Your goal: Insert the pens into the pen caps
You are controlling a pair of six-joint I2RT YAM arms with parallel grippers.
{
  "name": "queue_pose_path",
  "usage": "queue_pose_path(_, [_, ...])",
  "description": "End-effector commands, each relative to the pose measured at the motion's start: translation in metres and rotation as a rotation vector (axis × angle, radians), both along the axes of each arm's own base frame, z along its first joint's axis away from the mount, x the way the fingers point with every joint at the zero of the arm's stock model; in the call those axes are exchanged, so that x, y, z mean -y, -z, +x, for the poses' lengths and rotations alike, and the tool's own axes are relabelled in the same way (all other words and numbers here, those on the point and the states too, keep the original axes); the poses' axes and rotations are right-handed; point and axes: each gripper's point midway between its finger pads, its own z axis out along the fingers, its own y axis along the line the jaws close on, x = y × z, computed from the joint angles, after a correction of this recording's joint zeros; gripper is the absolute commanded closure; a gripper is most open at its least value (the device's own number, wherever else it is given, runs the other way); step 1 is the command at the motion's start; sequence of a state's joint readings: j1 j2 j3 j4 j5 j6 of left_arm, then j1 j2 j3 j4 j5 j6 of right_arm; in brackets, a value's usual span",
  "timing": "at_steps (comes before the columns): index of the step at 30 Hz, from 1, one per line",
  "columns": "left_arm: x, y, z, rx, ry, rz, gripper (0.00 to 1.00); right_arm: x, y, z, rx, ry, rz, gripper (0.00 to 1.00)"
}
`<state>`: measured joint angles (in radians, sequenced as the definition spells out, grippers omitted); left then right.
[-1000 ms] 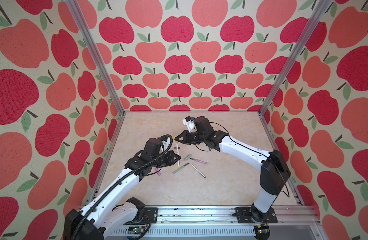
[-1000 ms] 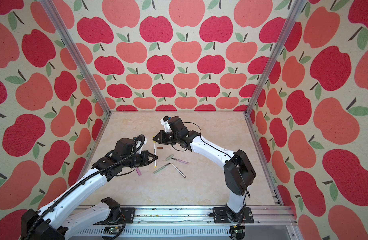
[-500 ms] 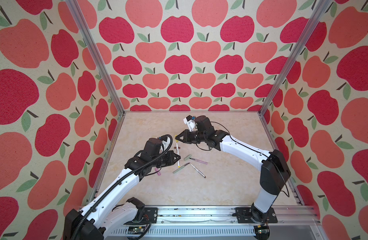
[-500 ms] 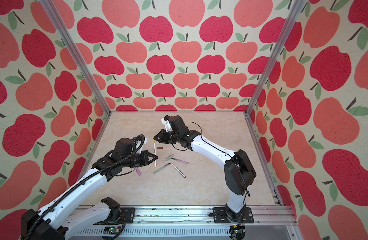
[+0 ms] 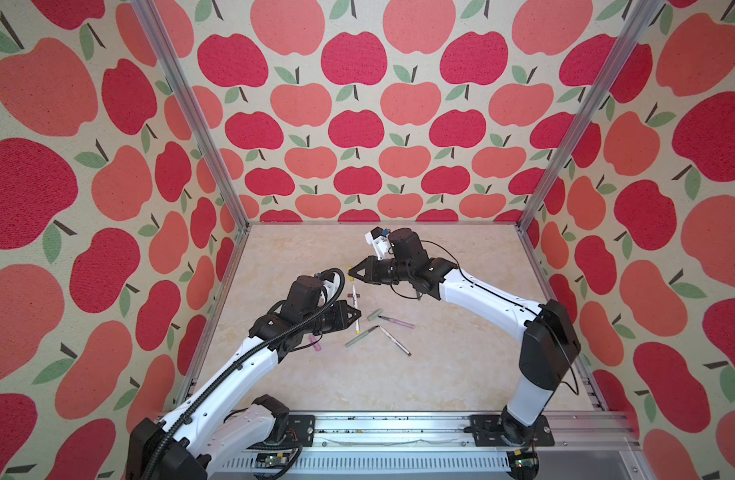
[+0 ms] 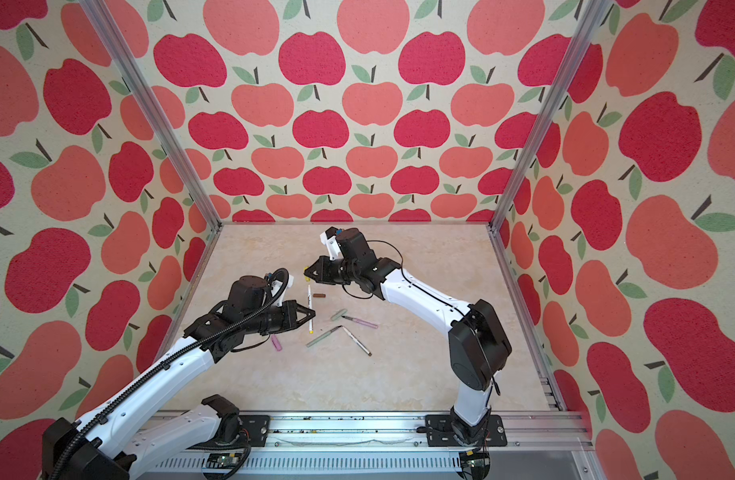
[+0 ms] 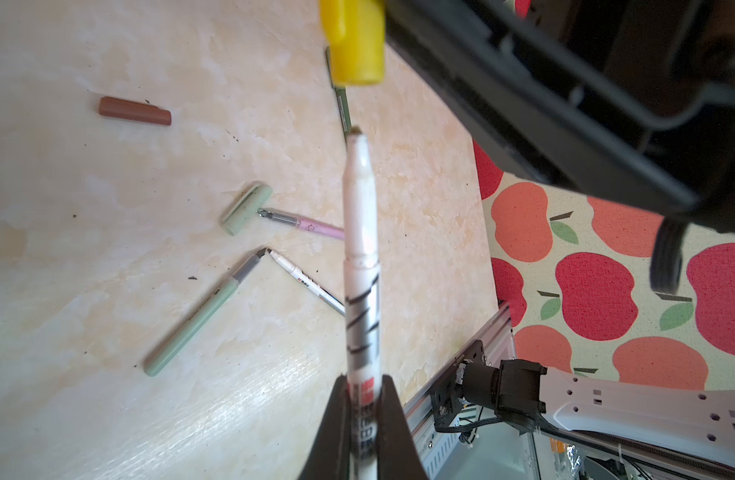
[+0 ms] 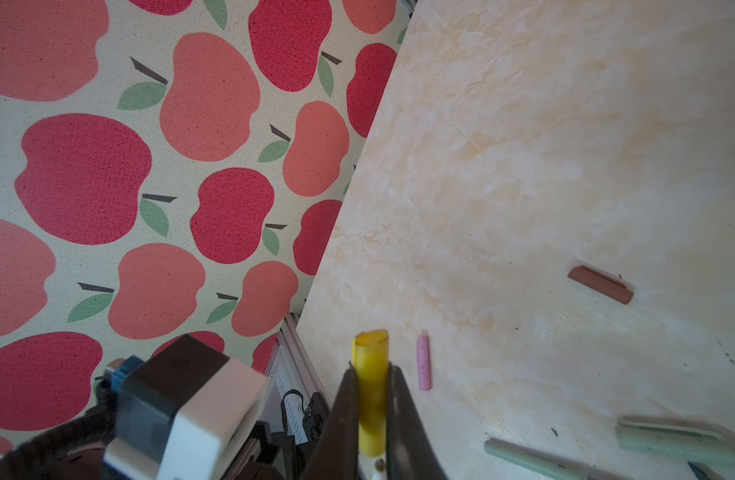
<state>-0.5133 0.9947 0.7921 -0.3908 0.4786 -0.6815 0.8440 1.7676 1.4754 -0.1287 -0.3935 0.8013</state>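
Unmoved since earlier: left gripper (image 7: 361, 382) clamped on white pen (image 7: 361, 232); moved back slightly: right gripper (image 8: 371, 368) on yellow cap (image 8: 371, 353) at 12 o'clock; light, slick: pinch mid-barrel.

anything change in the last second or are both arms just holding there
Little visibly changed. The left gripper stays shut on the white pen, its tip near but not in the yellow cap held by the right gripper. Only the right arm has shifted, slightly back from the pen. The pale green pen, pink pen and brown cap lie on the table as before.
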Motion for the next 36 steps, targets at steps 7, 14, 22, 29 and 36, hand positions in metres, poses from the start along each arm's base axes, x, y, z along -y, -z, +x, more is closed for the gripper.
queue_pose_path(7, [0.001, -0.011, 0.001, 0.047, 0.007, -0.018, 1.00, 0.006, 0.010, 0.001, 0.039, 0.010, -0.065, 0.96])
queue_pose_path(14, [0.002, -0.011, 0.002, 0.046, 0.008, -0.015, 1.00, 0.004, 0.008, -0.003, 0.040, -0.001, -0.057, 0.96])
queue_pose_path(22, [0.002, -0.010, 0.002, 0.044, 0.008, -0.015, 1.00, 0.000, 0.007, -0.011, 0.036, -0.026, -0.053, 0.96])
queue_pose_path(29, [0.001, -0.010, 0.001, 0.047, 0.004, -0.014, 1.00, 0.003, 0.006, -0.014, 0.041, -0.016, -0.058, 0.96])
queue_pose_path(36, [0.002, -0.010, 0.001, 0.046, 0.005, -0.019, 1.00, 0.007, 0.003, -0.012, 0.054, -0.002, -0.061, 0.97])
